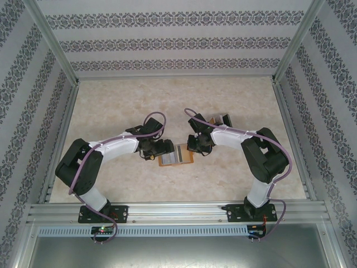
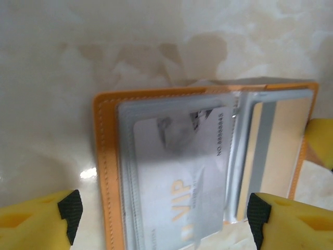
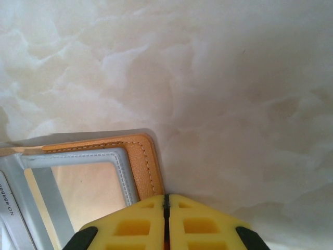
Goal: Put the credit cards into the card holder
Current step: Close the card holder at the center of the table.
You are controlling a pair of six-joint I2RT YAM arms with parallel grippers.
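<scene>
Open orange-tan card holder (image 2: 102, 156) lies flat; credit cards (image 2: 177, 179) sleeved inside.

Card holder (image 2: 106, 172): orange-tan, pale stitching, grey see-thru inner pockets. Card in left pocket (image 2: 177, 177): silver-grey, orange "VIP", dark no. print. Card in right pocket (image 2: 283, 140): orange-yellow w/ grey stripe. Left hand (image 2: 165, 221) and right hand (image 3: 166, 208): yellow, black tips. Desk (image 3: 234, 78): cream, marble-like veining. Walls (image 1: 167, 44): white w/ dark grey ornamental bands. Arms (image 1: 117, 146): black + white, purple cables (image 1: 162, 117).
</scene>
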